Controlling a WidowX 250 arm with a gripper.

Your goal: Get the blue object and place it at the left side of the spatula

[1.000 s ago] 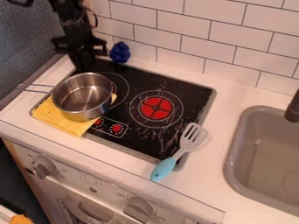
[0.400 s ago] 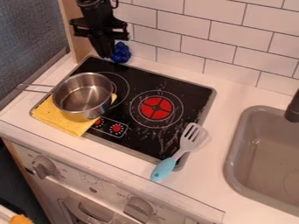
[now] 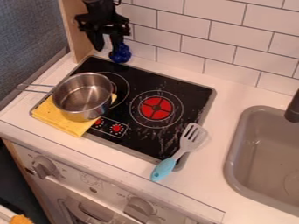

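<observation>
Claw point(image 3: 107, 46) is hanging with its fingers apart, one overlapping the blue object point(image 3: 121, 54), which is sitting on the tabletop point(image 3: 227, 96) behind the cooktop point(image 3: 178, 89). Nothing is being lifted, as I'm seeing it; grasping, carrying and placing left of the spatula point(image 3: 179, 153) are all remaining.

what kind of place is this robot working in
Probably a toy or mock-up kitchen: a black stovetop with red burner markings, a grey sink basin and a white-tiled wall show it.
</observation>
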